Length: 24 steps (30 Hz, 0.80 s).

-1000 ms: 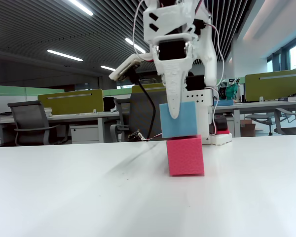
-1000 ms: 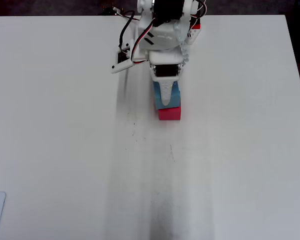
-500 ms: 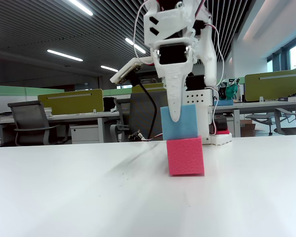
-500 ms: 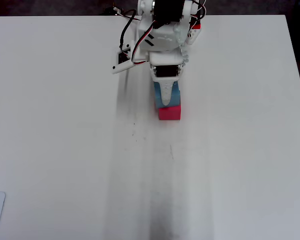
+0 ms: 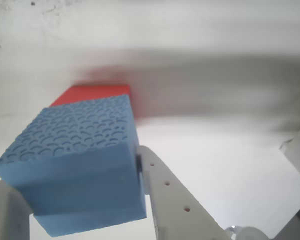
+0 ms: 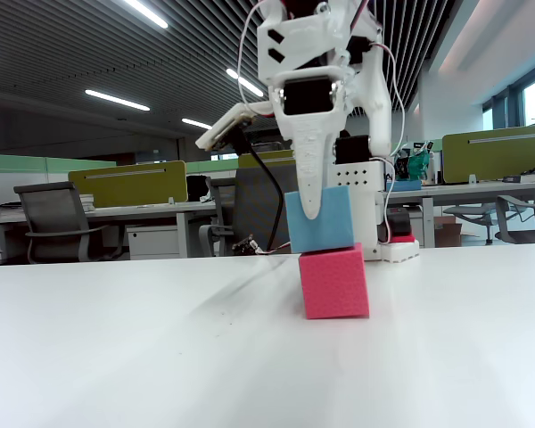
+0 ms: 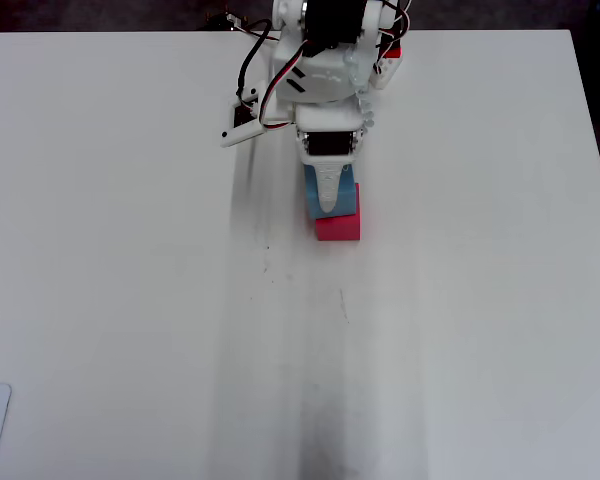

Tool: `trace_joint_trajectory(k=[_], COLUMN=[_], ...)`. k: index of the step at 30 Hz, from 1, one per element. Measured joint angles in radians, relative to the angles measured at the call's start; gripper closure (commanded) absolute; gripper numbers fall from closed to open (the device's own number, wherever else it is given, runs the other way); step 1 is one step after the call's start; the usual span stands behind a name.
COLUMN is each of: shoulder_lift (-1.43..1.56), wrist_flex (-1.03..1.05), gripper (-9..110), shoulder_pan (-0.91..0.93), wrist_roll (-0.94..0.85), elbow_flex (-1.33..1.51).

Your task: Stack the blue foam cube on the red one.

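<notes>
blue cube offset on the red

gripper (image 6: 313, 207) was clamped on the blue foam cube (image 6: 319, 219), which sat on top of the red one (image 6: 335, 282) but skewed left in the fixed view, overhanging that edge. judged: nudge right before letting go.

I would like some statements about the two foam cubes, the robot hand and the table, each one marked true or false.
1. The light blue foam cube is above the pinkish-red foam cube. True.
2. The hand is far from both cubes. False: in the fixed view its white finger lies across the blue cube's face.
3. The blue cube sits squarely over the red one. False: it is shifted left in the fixed view.
4. A third cube lies on the white table. False: only two cubes show.
5. Both cubes have a spongy texture. True.
</notes>
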Motion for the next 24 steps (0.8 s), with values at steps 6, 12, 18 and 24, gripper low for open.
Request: trace_joint_trajectory(k=[6,12,18,24], shoulder_lift=[-0.005,-0.009,-0.011,-0.011], wrist_flex=[-0.005,-0.005,0.003,-0.003], gripper=[81,81,81,81], shoulder_pan=[0.000,0.002,0.002,0.002], wrist_roll=[0.017,0.026,0.026,0.026], elbow_flex=[-0.015,-0.035,-0.035,-0.032])
